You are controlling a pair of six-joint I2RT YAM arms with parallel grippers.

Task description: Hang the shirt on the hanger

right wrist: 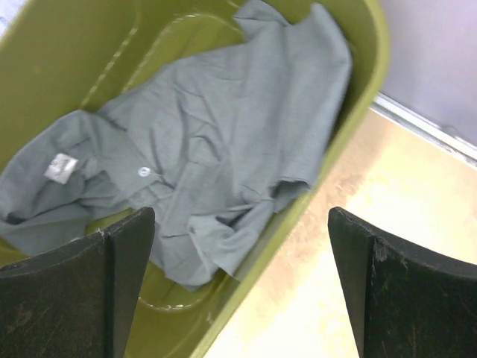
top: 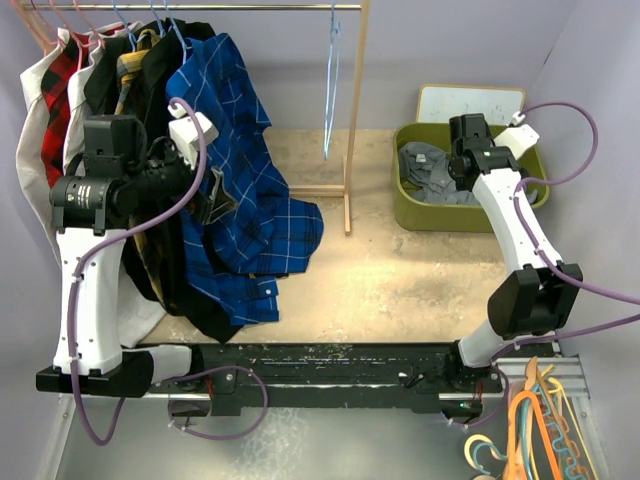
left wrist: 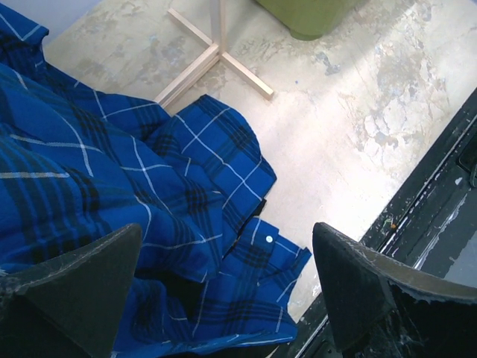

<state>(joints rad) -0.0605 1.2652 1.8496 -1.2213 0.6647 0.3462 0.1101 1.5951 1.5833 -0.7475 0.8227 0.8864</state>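
Far right of the table [top: 400, 280], in an olive bin [top: 533, 170]: the shirt [right wrist: 223, 142], crumpled in a heap, with a collar label and one button showing. Directly above it, the right gripper [right wrist: 240, 224], fingers spread wide, nothing between them, no contact with cloth or bin to be seen.

At the far side, near the wooden rack post [top: 353, 120]: the hanger [top: 331, 90], slung from the rail, seen edge-on, well apart from the shirt and from the crowded clothes to the left.

At left, beside a blue checked shirt [top: 240, 170] trailing from the rail down onto the table: the left gripper [left wrist: 227, 239], likewise wide open and holding nothing, poised over the blue folds.

Beyond the near right corner, a tangle of orange hangers [top: 530, 430].
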